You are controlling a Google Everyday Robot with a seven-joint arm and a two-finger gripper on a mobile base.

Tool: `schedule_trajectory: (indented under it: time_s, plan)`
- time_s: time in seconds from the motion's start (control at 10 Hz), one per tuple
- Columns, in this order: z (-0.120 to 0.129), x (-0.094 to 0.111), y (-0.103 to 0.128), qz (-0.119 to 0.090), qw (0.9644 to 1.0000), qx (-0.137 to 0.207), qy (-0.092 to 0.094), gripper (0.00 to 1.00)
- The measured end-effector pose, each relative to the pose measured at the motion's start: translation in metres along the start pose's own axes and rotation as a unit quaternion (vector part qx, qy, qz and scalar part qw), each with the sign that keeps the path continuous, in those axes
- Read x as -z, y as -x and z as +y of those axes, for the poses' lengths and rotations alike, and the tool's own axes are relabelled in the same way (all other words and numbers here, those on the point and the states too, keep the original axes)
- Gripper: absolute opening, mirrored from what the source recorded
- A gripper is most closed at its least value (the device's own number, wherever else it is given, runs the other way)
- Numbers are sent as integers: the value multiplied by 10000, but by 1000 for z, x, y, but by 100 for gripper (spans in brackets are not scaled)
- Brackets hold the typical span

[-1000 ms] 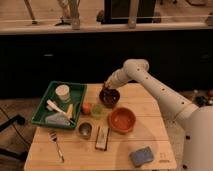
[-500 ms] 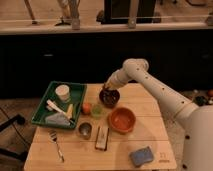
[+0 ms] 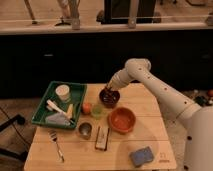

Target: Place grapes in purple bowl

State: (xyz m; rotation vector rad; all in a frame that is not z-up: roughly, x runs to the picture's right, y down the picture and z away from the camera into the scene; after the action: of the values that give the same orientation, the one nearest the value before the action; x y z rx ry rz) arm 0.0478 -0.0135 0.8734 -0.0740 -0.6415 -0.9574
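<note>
The purple bowl (image 3: 108, 98) is small, deep and almost black, and stands at the back middle of the wooden table (image 3: 70, 152). My gripper (image 3: 111, 90) hangs right over the bowl's opening, at its rim, on the white arm that reaches in from the right. The grapes do not show as a separate clump; they are hidden at the gripper or inside the dark bowl.
An orange-red bowl (image 3: 122, 120) sits in front of the purple bowl. A pale green cup (image 3: 96, 111) and a small orange ball (image 3: 87, 108) lie to its left. A green tray (image 3: 59, 105) holds utensils at the left. A metal cup (image 3: 85, 130), a fork (image 3: 56, 143), a pale-topped block (image 3: 102, 138) and a blue sponge (image 3: 141, 156) lie nearer.
</note>
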Motion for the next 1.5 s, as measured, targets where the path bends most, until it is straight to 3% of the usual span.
schedule_trajectory:
  time_s: [0.6,0.8,1.5]
  plan:
    - [0,3,1,39,9999,-113,-24,64]
    - [1,5,1,68,9998,-189,-34,79]
    - [11,9,-9,162,9984,-548,-25,80]
